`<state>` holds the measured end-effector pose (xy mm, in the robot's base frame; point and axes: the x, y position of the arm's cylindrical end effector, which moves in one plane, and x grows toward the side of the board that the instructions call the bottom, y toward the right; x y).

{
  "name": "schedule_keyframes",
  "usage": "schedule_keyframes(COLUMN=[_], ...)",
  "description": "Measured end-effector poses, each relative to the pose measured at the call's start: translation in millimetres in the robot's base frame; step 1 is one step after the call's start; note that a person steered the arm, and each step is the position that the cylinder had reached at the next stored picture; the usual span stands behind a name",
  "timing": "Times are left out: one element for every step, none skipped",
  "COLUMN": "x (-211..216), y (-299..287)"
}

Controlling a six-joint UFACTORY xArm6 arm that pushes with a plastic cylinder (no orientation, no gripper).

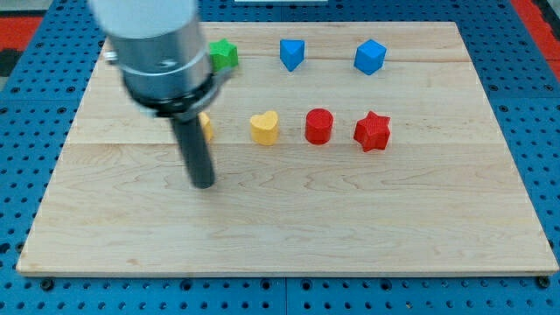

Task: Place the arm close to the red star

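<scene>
The red star (372,131) lies on the wooden board (289,227) at the right of the middle row. My tip (203,183) rests on the board at the left of centre, far to the left of the star and a little lower in the view. A yellow block (206,127) is partly hidden behind the rod just above the tip.
A yellow heart (264,127) and a red cylinder (319,126) lie between the rod and the star. Along the view's top are a green star (224,55), partly hidden by the arm, a blue block (291,53) and a blue cube (370,57).
</scene>
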<state>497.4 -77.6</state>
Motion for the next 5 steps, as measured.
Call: schedule_keyframes(x=[-11, -11, -13, -15, -34], y=[42, 98, 150, 168, 168])
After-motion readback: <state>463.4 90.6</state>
